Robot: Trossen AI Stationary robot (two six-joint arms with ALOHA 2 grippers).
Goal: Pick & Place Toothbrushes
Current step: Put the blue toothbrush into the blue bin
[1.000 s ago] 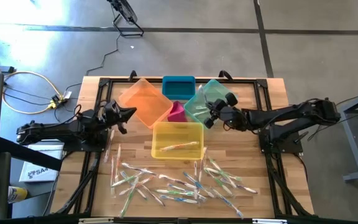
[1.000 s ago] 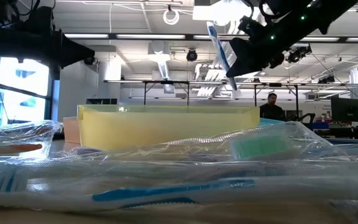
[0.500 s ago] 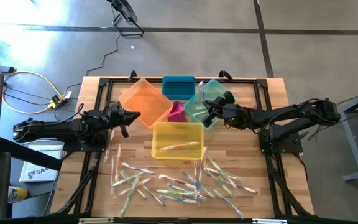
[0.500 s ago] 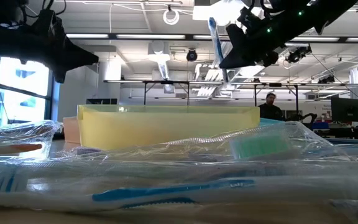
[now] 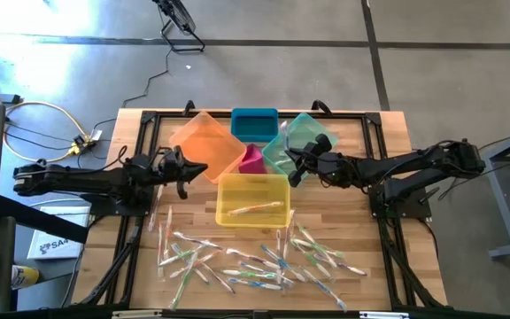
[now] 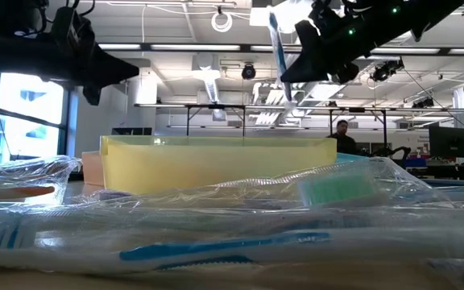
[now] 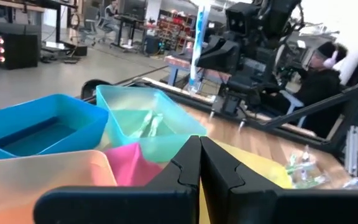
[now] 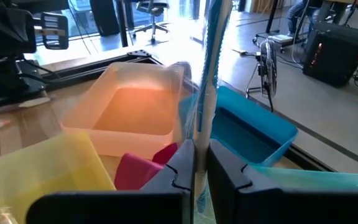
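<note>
Right wrist view: right gripper (image 8: 197, 163) fingers pinch blue toothbrush (image 8: 211, 56) upright; left gripper (image 7: 199, 163) fingers closed, empty

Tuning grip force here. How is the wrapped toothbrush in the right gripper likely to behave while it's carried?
The toothbrush stands straight above the right gripper, so it is probably stiff and light. Its clear wrapper looks glossy, so it may slip within the pinch. Held near one end, it could swing or tilt.
</note>
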